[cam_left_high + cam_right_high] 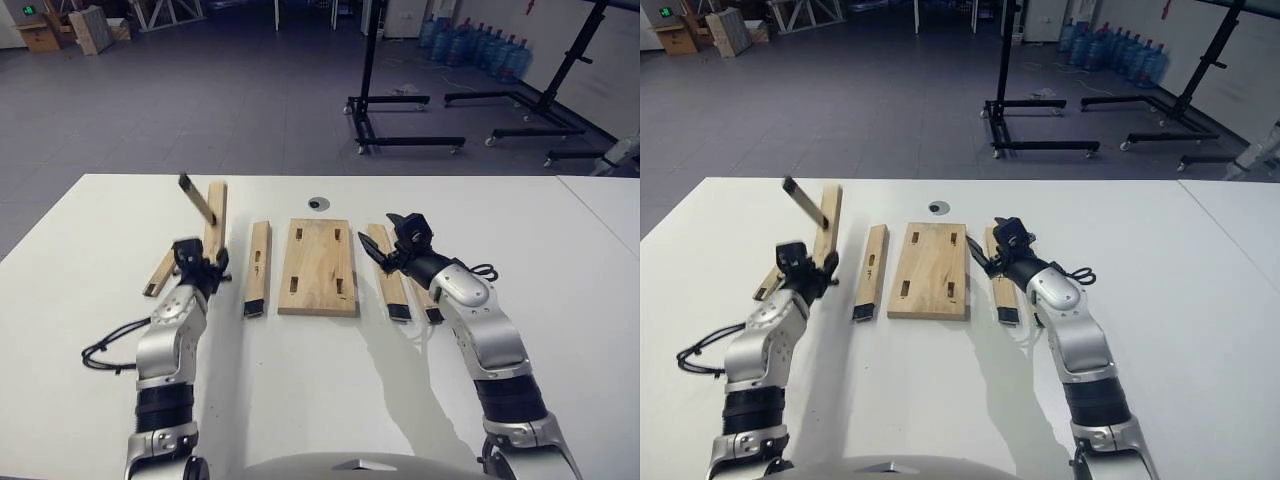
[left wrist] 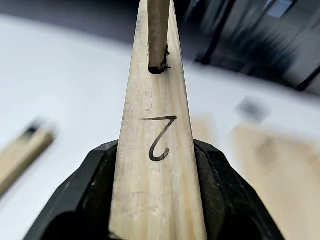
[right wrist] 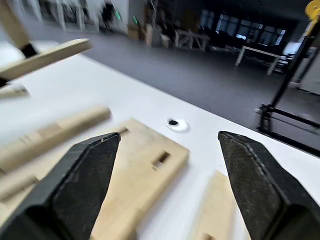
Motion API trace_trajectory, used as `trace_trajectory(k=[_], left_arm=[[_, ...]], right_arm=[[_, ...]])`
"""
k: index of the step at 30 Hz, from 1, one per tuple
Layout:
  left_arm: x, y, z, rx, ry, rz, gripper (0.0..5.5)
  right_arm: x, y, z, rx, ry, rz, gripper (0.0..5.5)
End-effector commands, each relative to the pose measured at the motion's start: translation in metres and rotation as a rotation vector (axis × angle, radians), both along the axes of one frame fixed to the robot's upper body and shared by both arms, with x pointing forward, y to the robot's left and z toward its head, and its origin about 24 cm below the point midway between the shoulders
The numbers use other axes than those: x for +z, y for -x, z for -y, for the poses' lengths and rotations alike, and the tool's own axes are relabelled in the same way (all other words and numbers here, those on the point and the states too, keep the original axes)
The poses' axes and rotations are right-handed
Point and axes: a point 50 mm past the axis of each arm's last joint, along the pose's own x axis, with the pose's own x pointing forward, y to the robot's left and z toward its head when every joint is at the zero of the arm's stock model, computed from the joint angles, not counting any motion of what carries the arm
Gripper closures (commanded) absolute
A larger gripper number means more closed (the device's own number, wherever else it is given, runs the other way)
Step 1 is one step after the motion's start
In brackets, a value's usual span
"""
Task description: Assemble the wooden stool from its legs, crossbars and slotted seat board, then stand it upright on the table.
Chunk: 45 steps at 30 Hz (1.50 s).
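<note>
Head view: the left claw (image 1: 205, 262) is clenched on a leg (image 1: 215, 212) at 9 o'clock of the seat board (image 1: 318, 267), tilted up off the counter (image 1: 90, 230); a crossbar (image 1: 197, 199) juts from it toward 11 o'clock. The right claw (image 1: 380, 245) hovers released over a second leg (image 1: 390, 275) at 3 o'clock. Left wrist view: the leg sits centred between the fingers (image 2: 85, 200); hold this grip square. Right wrist view: nothing lies between the spread fingers (image 3: 85, 170); align them across the leg the left claw holds before closing.
</note>
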Motion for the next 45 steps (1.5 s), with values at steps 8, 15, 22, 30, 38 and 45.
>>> trace_trajectory(k=[8, 15, 22, 30, 38, 45], left_arm=[[0.027, 0.042, 0.037, -1.043, 0.562, 0.087, 3.48], [0.028, 0.049, 0.036, -1.196, 0.581, 0.067, 3.48], [0.031, 0.068, 0.046, -1.336, 0.620, 0.066, 3.48], [0.032, 0.070, 0.050, -1.393, 0.631, 0.049, 3.48], [0.022, 0.066, 0.051, -1.344, 0.544, 0.022, 3.48], [0.017, 0.059, 0.044, -1.306, 0.544, 0.025, 3.48]], right_arm=[[0.051, 0.000, -0.015, 0.549, -0.876, -0.154, 0.76], [0.056, 0.001, -0.017, 0.646, -0.912, -0.222, 0.76], [0.051, 0.000, -0.020, 0.699, -0.929, -0.300, 0.76], [0.055, 0.008, -0.017, 0.784, -0.919, -0.288, 1.94], [0.050, 0.008, -0.020, 0.768, -0.799, -0.324, 3.39], [0.061, 0.011, -0.012, 0.788, -0.754, -0.223, 3.40]])
